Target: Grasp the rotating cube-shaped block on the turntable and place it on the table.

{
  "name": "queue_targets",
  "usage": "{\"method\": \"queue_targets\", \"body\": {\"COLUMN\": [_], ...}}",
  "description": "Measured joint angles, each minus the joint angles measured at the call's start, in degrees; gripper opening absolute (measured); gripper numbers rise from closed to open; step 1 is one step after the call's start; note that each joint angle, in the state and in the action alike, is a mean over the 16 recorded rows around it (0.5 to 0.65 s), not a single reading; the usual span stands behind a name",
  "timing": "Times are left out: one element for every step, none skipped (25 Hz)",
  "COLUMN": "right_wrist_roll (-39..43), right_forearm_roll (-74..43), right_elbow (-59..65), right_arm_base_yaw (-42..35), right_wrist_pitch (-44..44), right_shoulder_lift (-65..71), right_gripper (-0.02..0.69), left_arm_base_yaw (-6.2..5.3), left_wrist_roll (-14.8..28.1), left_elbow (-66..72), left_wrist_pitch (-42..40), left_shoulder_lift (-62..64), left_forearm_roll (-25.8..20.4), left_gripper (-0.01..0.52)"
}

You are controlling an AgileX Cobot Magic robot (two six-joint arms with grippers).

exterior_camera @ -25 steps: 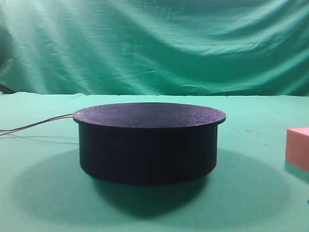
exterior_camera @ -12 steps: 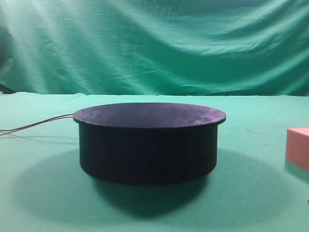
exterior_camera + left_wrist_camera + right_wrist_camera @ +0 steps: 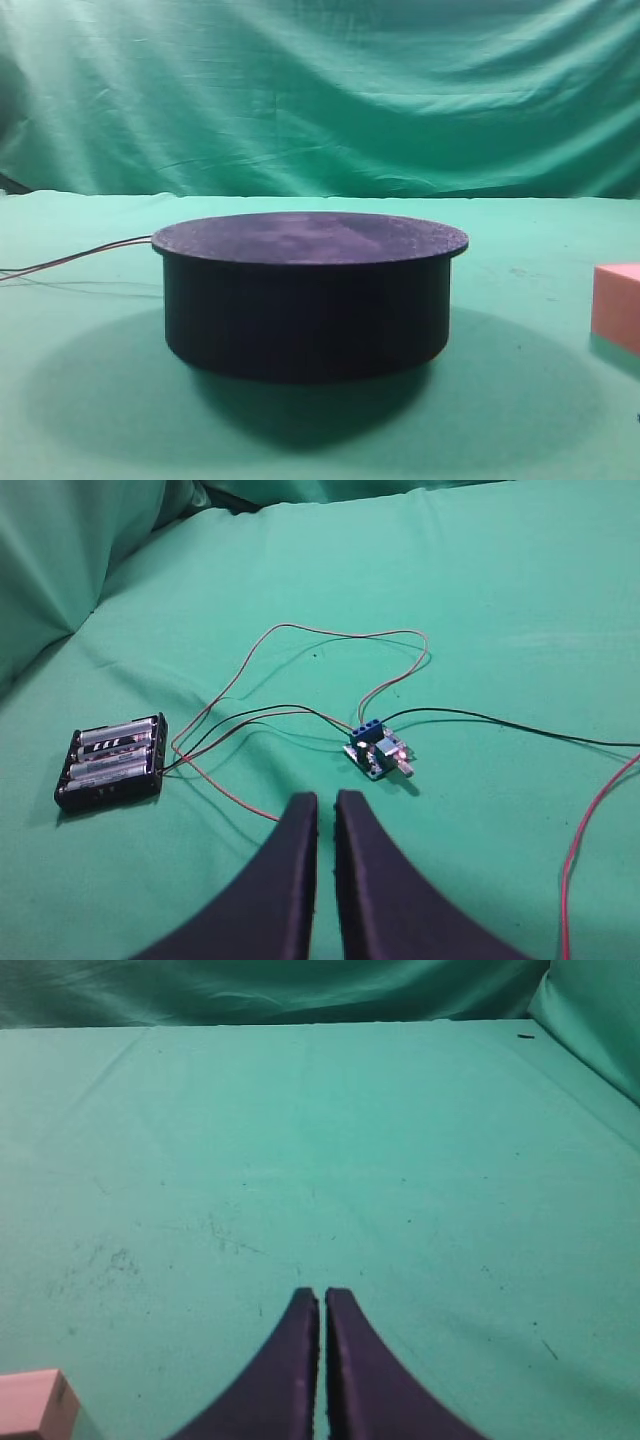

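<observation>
Table (image 3: 80,420): green cloth. Turntable (image 3: 305,300) stands mid-table, top bare, red wires (image 3: 80,258) leaving its left side. Cube-shaped block (image 3: 618,305) rests on the cloth well right of the turntable. Left gripper (image 3: 326,802) and right gripper (image 3: 322,1298): jaws closed, holding nothing.

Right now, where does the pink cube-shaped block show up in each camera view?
Exterior high: cube-shaped block at the right edge, on the table, off the turntable.
Left wrist: not in it.
Right wrist: bottom-left corner, left of the right gripper.
Shared landmark: the green table cloth.
</observation>
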Motion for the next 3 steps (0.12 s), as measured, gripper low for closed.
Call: {"method": "queue_targets", "body": {"right_wrist_roll": [0.03,0.05,0.07], "right_forearm_roll": [0.00,0.00,0.00], "right_elbow": [0.00,0.00,0.00], "right_arm_base_yaw": [0.00,0.00,0.00], "right_wrist_pitch": [0.00,0.00,0.00], "right_shoulder_lift": [0.00,0.00,0.00], "right_gripper": [0.000,0.000,0.000], "left_arm_base_yaw": [0.00,0.00,0.00], "left_wrist_roll": [0.00,0.00,0.00], "left_elbow": [0.00,0.00,0.00], "left_wrist_pitch": [0.00,0.00,0.00], "left_shoulder_lift": [0.00,0.00,0.00], "left_forearm_roll": [0.00,0.00,0.00], "left_gripper": [0.000,0.000,0.000]}}
